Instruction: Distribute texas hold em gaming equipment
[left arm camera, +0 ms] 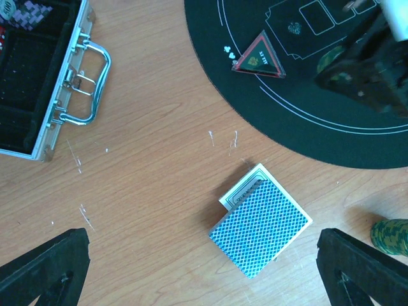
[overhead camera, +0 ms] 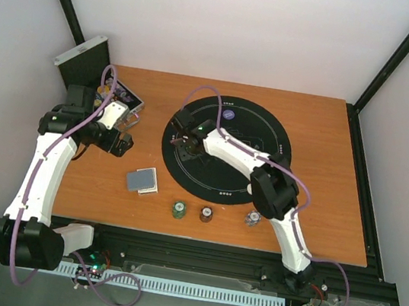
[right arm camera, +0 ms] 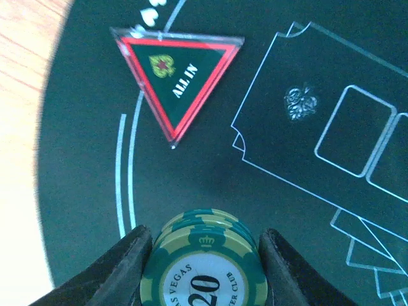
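Observation:
My right gripper (right arm camera: 205, 250) is shut on a stack of green poker chips (right arm camera: 204, 271) over the left part of the round black mat (right arm camera: 268, 210). Just beyond the chips a red triangle marker (right arm camera: 173, 73) reading ALL IN lies flat. Over bare wood left of the mat, my left gripper (left arm camera: 204, 264) stands wide open and holds nothing. The blue-backed card deck (left arm camera: 261, 220) lies between and just ahead of its fingers. Three chip stacks stand near the table's front edge: green (overhead camera: 178, 209), brown-red (overhead camera: 206, 213) and purple-white (overhead camera: 252, 219). A purple button disc (overhead camera: 228, 113) rests at the mat's far side.
The silver metal case (left arm camera: 44, 127) lies open at the back left, its lid (overhead camera: 82, 60) raised and its handle (left arm camera: 89, 83) facing the mat. The mat (overhead camera: 267, 143) covers the table's middle. A black frame rail (overhead camera: 361, 184) runs along the right edge.

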`<state>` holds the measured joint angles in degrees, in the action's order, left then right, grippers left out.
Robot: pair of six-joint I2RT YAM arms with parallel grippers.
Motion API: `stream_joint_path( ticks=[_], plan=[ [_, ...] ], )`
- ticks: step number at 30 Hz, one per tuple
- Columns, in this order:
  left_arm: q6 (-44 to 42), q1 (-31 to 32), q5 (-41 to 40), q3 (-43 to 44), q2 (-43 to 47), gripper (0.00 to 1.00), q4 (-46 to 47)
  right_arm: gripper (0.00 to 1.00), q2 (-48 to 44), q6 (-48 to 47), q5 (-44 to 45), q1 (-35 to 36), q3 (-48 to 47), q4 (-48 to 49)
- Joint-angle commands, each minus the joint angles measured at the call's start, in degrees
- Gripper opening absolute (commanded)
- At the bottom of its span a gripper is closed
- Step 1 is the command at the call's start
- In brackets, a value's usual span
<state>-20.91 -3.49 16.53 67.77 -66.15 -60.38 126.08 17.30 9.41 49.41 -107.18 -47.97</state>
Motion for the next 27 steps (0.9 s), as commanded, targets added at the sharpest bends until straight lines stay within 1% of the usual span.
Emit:
stream_joint_path(
  ticks=[1,12,21,24,27],
  plan=[
    [-0.5,-0.3,0.1,3.3,0.2,1.0,-1.0,0.32,4.5,-2.4,-1.2,-0.7,-4.0,-1.0],
    [-0.6,-0.3,0.5,3.0,0.2,1.0,-0.7,0.32,12.0,-1.2,-6.3,-2.5,-9.0,0.1],
    [-1.0,-0.3,0.1,2.6,0.1,1.0,-0.3,0.32,16.2,-1.2,-7.0,-2.7,-13.6,-1.0],
    [-1.0,-0.3,0.1,2.5,0.1,1.0,-0.3,0.32,16.7,-1.3,-7.0,-3.0,-14.8,-1.6],
    [-1.0,-0.3,0.0,2.5,0.3,1.0,-0.4,0.32,15.2,-1.6,-6.2,-3.1,-13.3,-1.7]
  ],
)
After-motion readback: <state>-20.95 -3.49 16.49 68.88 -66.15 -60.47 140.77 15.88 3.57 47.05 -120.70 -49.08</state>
